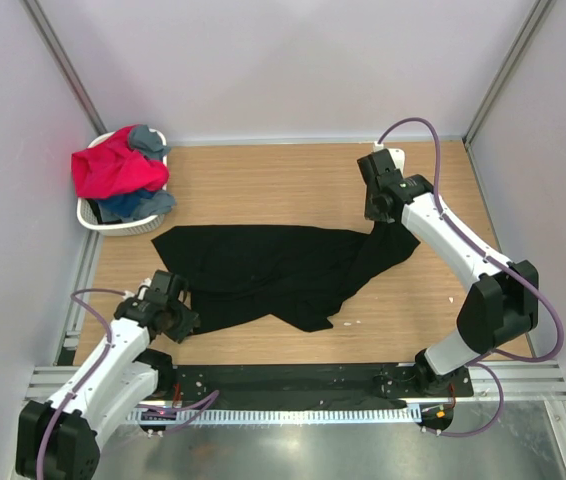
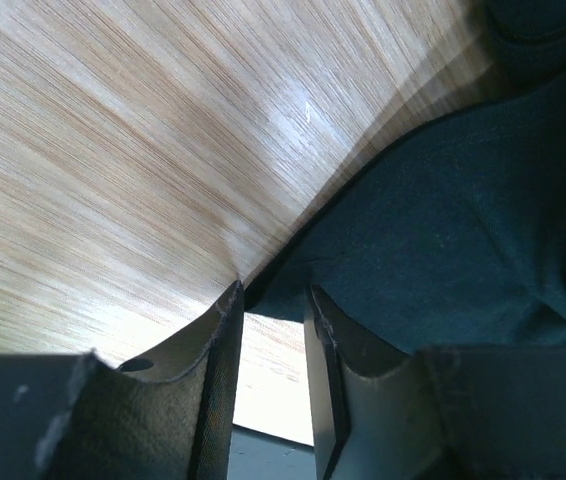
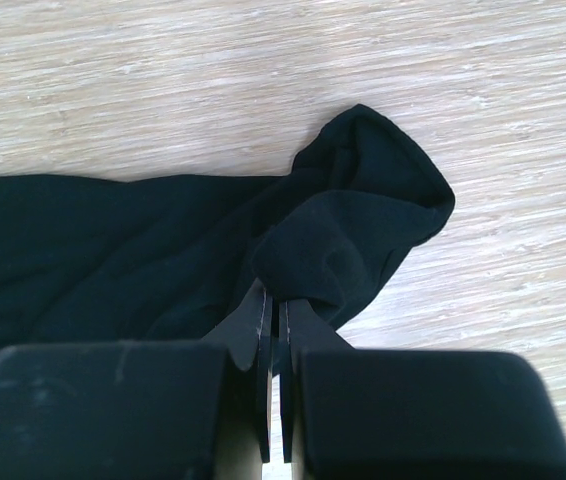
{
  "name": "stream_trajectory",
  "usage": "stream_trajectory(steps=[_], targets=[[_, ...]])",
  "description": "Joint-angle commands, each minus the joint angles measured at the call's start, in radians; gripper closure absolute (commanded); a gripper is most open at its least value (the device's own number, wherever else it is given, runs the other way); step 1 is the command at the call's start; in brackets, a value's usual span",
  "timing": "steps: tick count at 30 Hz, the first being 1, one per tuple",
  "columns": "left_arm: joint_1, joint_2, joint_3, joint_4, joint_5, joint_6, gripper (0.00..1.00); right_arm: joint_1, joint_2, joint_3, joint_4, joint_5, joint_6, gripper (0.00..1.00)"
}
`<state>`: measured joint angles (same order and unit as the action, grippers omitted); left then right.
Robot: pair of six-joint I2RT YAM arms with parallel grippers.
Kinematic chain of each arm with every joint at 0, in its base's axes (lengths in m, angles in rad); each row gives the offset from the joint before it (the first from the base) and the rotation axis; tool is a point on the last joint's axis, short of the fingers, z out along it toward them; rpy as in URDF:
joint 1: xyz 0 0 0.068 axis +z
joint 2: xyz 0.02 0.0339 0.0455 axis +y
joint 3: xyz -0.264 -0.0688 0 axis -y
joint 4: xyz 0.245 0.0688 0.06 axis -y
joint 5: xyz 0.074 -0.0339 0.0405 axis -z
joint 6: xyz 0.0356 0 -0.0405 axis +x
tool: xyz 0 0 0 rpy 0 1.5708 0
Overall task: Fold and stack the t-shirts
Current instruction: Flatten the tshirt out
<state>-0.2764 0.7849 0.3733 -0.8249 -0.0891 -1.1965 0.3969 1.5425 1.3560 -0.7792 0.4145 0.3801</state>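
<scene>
Where the table (image 1: 263,180) reaches the upper left of the frame, a white laundry basket (image 1: 87,216) holds a red-pink tee (image 1: 113,170), a grey tee (image 1: 148,138) and a blue tee (image 1: 139,205). At lower left, the left pincer (image 1: 176,318) stands part-open at the hem of the black t-shirt (image 1: 263,270) — any grip cannot be told. The shirt lies rumpled across the centre; at upper right, the right pincer (image 3: 274,300) is clamped tight on its bunched corner.

A white plastic laundry basket (image 1: 91,214) sits at the far left corner of a wooden surface (image 1: 263,185).
</scene>
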Motion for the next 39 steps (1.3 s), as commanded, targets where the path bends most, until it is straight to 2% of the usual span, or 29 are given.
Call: stream_trajectory(steps=[1,12,23,26,27,29,35,39], targets=[[-0.004,0.025,0.009,-0.02,-0.034,0.023,0.66,-0.003,-0.035,0.048,0.001,0.004,0.014,0.99],[-0.038,0.088,0.036,-0.048,-0.075,0.02,0.64,-0.003,-0.021,0.038,0.001,-0.008,0.02,0.99],[-0.049,0.102,0.041,-0.048,-0.089,0.026,0.69,-0.003,0.001,0.046,0.001,-0.019,0.034,0.99],[-0.049,0.083,0.033,-0.048,-0.093,0.021,0.8,-0.003,0.005,0.054,0.001,-0.02,0.029,0.99],[-0.049,0.082,0.032,-0.045,-0.095,0.02,0.9,-0.003,0.007,0.055,0.0,-0.02,0.029,0.99],[-0.049,0.079,0.032,-0.045,-0.095,0.018,1.0,-0.003,0.01,0.061,0.001,-0.014,0.029,0.99],[-0.049,0.074,0.059,-0.025,-0.077,0.032,1.0,-0.003,0.025,0.094,0.001,-0.014,0.028,0.99],[-0.05,0.044,0.194,-0.075,-0.121,0.074,1.0,-0.003,0.034,0.149,0.0,-0.033,0.017,0.99]])
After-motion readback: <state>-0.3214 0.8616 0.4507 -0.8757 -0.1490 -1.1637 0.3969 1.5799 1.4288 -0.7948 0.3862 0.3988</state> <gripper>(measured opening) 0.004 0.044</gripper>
